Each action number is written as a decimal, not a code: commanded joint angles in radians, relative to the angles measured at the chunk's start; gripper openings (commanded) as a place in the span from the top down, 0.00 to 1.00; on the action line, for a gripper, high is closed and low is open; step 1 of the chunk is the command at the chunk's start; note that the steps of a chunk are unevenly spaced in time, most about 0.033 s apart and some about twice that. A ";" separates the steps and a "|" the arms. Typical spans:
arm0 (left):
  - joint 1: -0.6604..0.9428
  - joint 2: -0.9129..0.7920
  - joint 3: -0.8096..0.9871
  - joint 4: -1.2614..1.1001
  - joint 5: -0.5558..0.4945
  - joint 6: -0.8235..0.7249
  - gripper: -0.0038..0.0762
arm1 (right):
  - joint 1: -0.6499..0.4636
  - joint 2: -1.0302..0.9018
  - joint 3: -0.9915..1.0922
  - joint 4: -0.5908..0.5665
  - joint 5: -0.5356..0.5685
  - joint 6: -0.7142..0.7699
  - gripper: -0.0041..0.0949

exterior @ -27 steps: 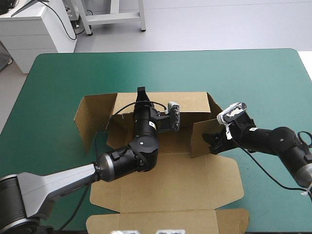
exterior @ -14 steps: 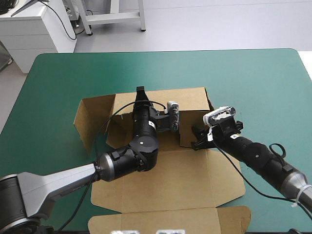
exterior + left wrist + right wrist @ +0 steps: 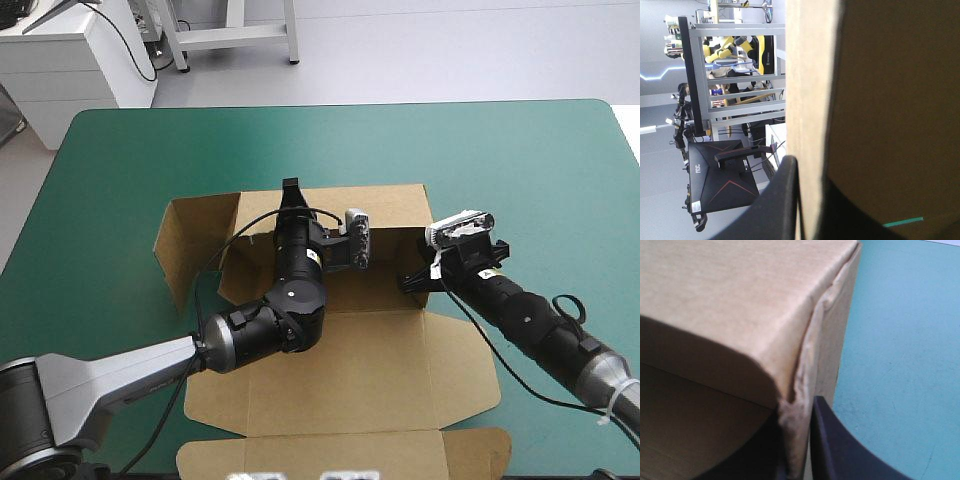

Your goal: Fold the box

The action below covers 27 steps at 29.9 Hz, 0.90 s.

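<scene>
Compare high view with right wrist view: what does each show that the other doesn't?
Only the high view: the whole box, with its lid flat toward the near edge, its left flap standing out, and the left gripper on the near edge of the top panel.
Only the right wrist view: a crumpled crease running down the folded corner.
Both: the right gripper shut on the right wall, and the teal-green cover beside it.

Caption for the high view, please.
Mid-fold: left gripper pinches the top panel of the box, right gripper its right wall; lid flat on the teal-green table.
</scene>
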 commanded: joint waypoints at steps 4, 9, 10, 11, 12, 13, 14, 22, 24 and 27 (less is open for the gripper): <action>-0.004 -0.031 -0.015 -0.014 0.004 -0.010 0.96 | 0.000 -0.025 -0.034 -0.004 -0.043 -0.016 0.98; 0.000 -0.031 -0.015 0.039 -0.011 -0.010 0.92 | 0.000 -0.025 -0.034 -0.004 -0.079 -0.016 0.98; 0.008 -0.031 -0.015 0.055 -0.028 -0.010 0.88 | -0.005 -0.023 -0.035 -0.004 -0.082 -0.016 0.98; 0.013 -0.031 -0.015 0.070 -0.028 -0.010 0.84 | -0.007 -0.019 -0.038 -0.002 -0.082 -0.016 0.98; 0.019 -0.031 -0.015 0.079 -0.028 -0.010 0.78 | -0.013 -0.012 -0.040 0.001 -0.082 -0.016 0.98; 0.026 -0.031 -0.015 0.091 -0.028 -0.010 0.72 | -0.023 0.001 -0.049 0.001 -0.063 -0.016 0.98; 0.026 -0.031 -0.015 0.105 -0.026 -0.012 0.66 | -0.038 0.013 -0.059 0.001 -0.040 -0.016 0.98; 0.003 -0.031 -0.015 0.074 -0.009 -0.025 0.42 | -0.190 0.177 -0.239 0.001 0.207 0.007 0.98; -0.028 -0.031 -0.015 0.056 0.012 -0.021 0.42 | -0.214 0.209 -0.281 -0.001 0.239 0.009 0.98; -0.076 -0.031 -0.015 0.053 0.013 -0.008 0.42 | -0.241 0.252 -0.340 -0.007 0.270 0.011 0.98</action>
